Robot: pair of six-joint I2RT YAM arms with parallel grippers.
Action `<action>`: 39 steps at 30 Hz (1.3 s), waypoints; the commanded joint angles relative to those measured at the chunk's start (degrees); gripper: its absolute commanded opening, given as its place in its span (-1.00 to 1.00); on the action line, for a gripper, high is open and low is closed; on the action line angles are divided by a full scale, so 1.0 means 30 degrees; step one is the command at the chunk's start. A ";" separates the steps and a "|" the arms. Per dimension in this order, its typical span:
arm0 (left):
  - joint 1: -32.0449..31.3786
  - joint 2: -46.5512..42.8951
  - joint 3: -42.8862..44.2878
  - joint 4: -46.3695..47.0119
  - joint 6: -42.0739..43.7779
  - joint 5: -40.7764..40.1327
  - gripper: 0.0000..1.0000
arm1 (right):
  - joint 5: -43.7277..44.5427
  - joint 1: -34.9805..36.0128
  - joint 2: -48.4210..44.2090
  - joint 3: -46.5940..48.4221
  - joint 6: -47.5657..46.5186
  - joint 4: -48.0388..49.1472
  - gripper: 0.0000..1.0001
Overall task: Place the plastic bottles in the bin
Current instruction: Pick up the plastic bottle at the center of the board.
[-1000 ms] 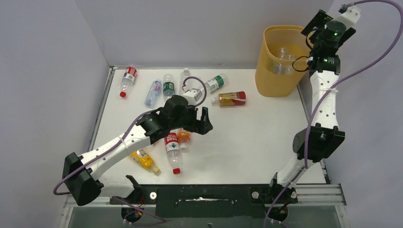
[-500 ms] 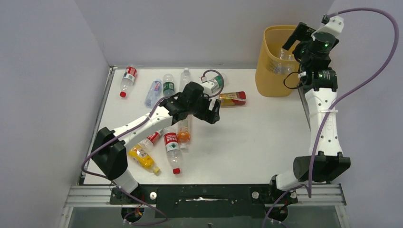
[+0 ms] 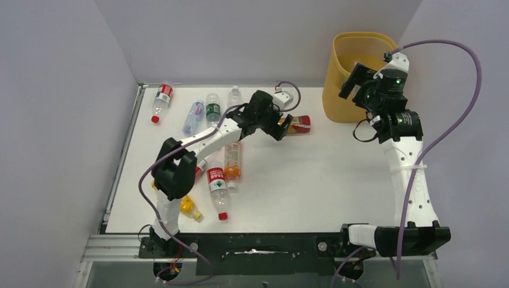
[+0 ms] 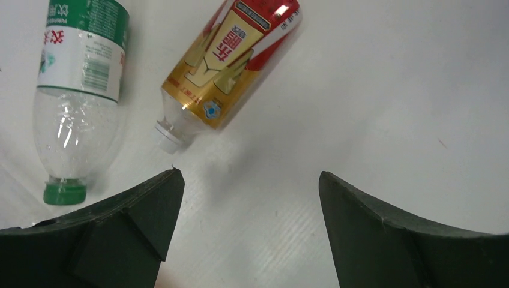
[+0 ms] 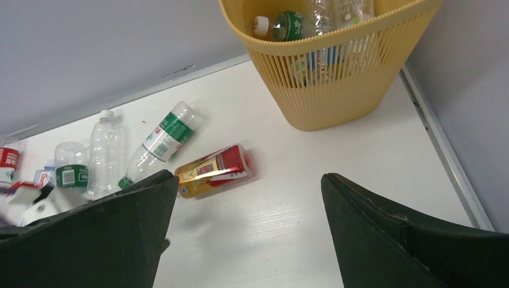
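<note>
Left gripper (image 4: 249, 180): jaws wide, empty. It hovers over the table (image 3: 312, 180), just short of the gold-and-red bottle (image 4: 231, 60), not touching. That bottle lies on its side, white-capped end towards my left finger. The green-capped bottle (image 4: 81, 90) lies just beside it.

Right gripper (image 5: 249, 180): jaws wide too, nothing in them, up near the bin (image 3: 339, 96).

The bin stands upright at the table's far right corner. A few bottles are inside, including a green-labelled one (image 5: 288, 25).

The other bottles lie on the left half. Several sit along the far edge, among them a red-labelled bottle (image 3: 161, 99). An orange bottle (image 3: 232, 162) and a yellow bottle (image 3: 189, 207) lie by my left arm.
</note>
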 commanded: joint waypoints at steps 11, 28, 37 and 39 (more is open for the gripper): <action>0.1378 0.6799 0.7039 0.1157 0.4243 0.1262 0.71 | -0.1231 0.0243 -0.2327 -0.0281 -0.0621 -0.3197 0.90; 0.1264 0.8249 0.6868 0.1590 0.3886 0.4161 0.71 | -0.2420 0.0261 -0.1578 -0.2004 -0.0344 -0.2092 0.90; 0.1195 0.6746 0.3824 0.2136 0.2672 0.3602 -0.04 | -0.2846 0.0321 -0.1851 -0.3317 0.0014 -0.1339 0.89; 0.1170 0.6041 0.3066 0.2171 0.2257 0.3666 -0.14 | -0.3006 0.0355 -0.2003 -0.3692 0.0174 -0.1126 0.89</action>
